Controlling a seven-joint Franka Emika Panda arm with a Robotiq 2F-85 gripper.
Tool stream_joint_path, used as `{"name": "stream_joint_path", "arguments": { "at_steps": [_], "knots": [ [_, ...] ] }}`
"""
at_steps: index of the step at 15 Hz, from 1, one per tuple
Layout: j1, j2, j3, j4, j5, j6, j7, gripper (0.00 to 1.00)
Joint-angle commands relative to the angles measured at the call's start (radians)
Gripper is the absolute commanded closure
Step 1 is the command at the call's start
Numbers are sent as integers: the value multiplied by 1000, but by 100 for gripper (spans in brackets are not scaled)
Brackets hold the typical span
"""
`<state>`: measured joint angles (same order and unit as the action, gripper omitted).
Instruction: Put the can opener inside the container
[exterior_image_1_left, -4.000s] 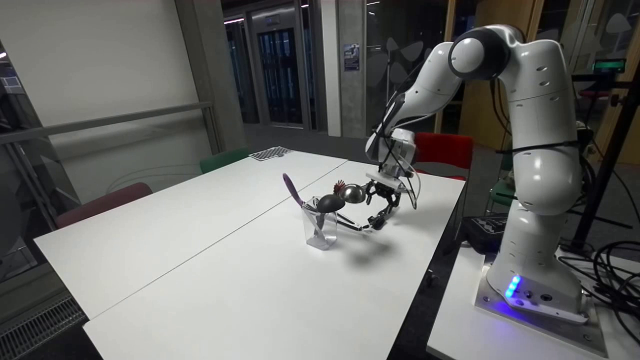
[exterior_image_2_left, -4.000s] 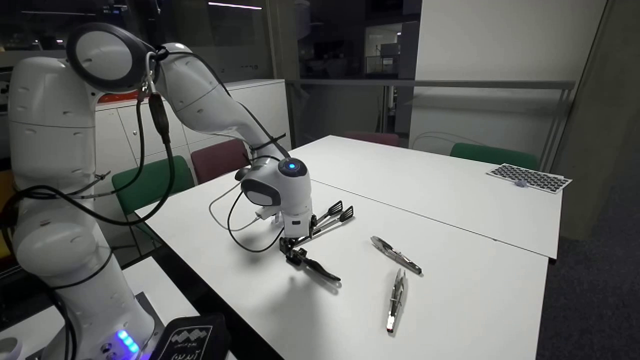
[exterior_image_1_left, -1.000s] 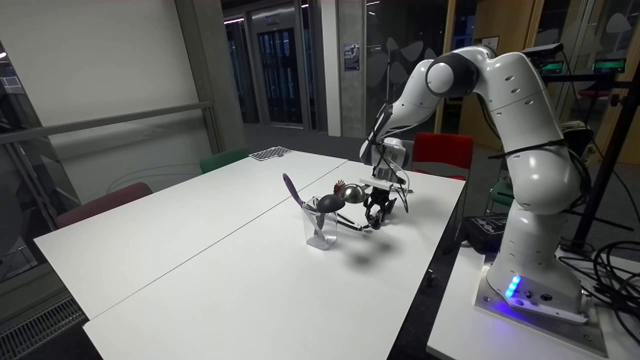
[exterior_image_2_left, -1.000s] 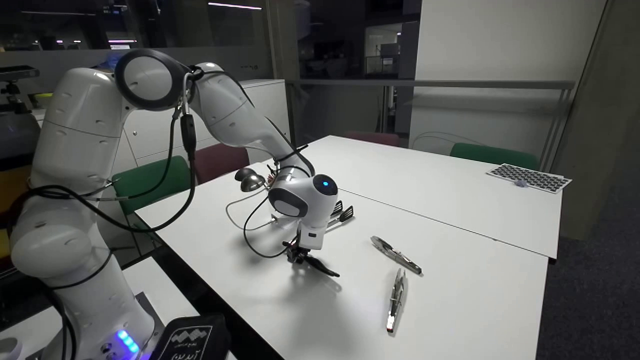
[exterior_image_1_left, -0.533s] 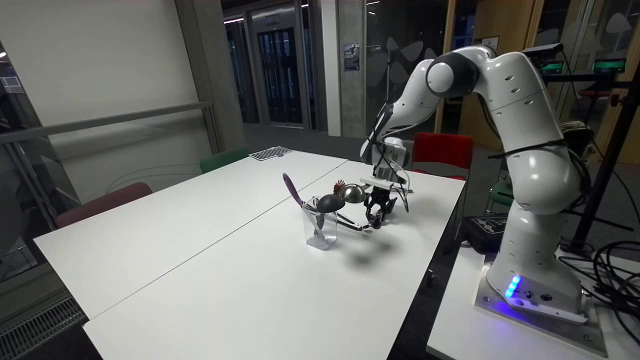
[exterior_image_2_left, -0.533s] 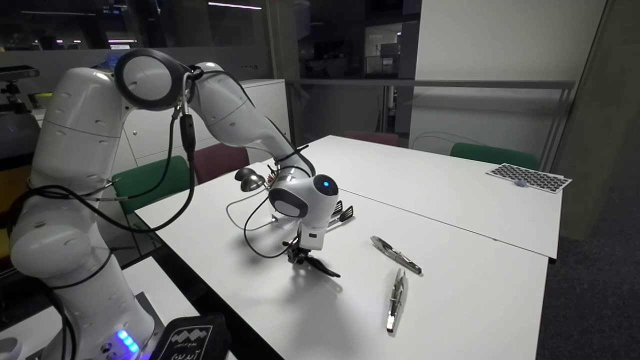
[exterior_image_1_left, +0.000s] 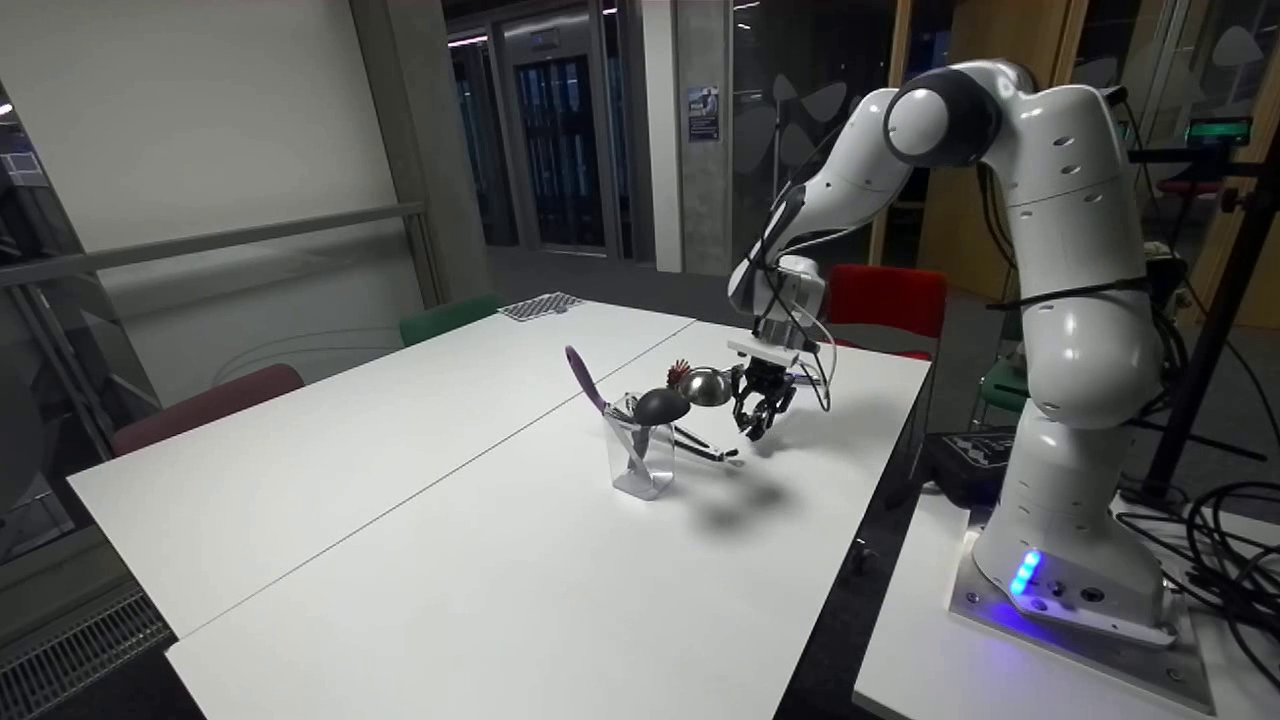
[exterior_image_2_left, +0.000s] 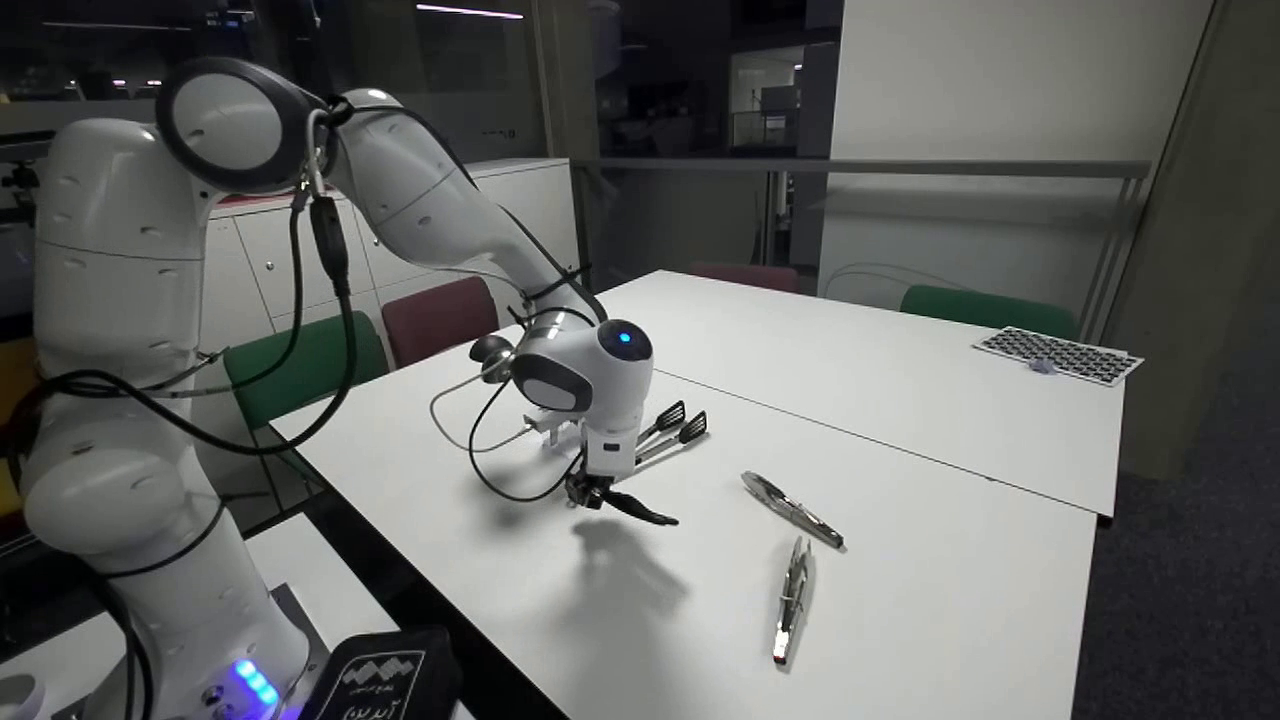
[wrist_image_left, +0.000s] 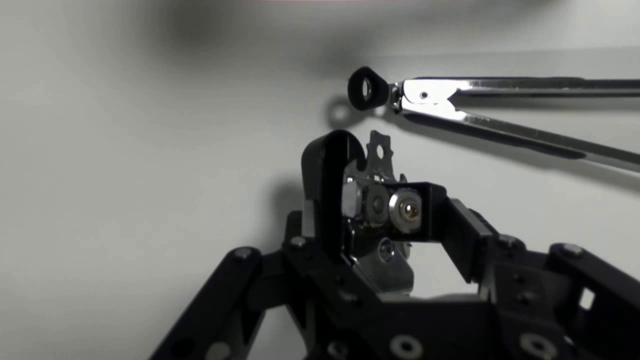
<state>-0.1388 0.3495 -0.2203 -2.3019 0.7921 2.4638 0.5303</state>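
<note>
My gripper (wrist_image_left: 372, 212) is shut on the can opener (wrist_image_left: 380, 272), gripping it at its metal head with the toothed wheel and round knob. The opener's black handle (exterior_image_2_left: 640, 509) sticks out sideways, raised above the table with its shadow apart from it. In an exterior view the gripper (exterior_image_1_left: 757, 425) hangs behind and to the right of the container (exterior_image_1_left: 641, 465). That clear vessel stands upright and holds several utensils, among them a purple-handled one and a black ladle (exterior_image_1_left: 661, 406). The wrist view does not show the container.
Metal tongs (wrist_image_left: 435, 97) lie on the table just past the gripper. Two pairs of tongs (exterior_image_2_left: 793, 511) and slotted black spatulas (exterior_image_2_left: 692, 429) are on the white table (exterior_image_2_left: 930, 600). A metal ladle (exterior_image_1_left: 705, 387) shows near the gripper.
Over four seconds the jaws have closed round the can opener. In the last half second the arm has risen and drawn back slightly, lifting the opener off the table.
</note>
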Motion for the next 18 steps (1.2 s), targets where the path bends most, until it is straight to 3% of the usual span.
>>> {"name": "stream_joint_path", "arguments": {
  "at_steps": [1, 4, 7, 13, 18],
  "knots": [
    [11, -225, 5, -152, -73, -5, -90, 60],
    [7, -365, 21, -220, -148, -50, -160, 60],
    [-12, -484, 27, -239, -178, -176, -247, 60],
    [-25, -603, -32, -193, -36, -464, -460, 60],
    [-61, -583, -99, -141, 88, -708, -618, 60]
  ]
}}
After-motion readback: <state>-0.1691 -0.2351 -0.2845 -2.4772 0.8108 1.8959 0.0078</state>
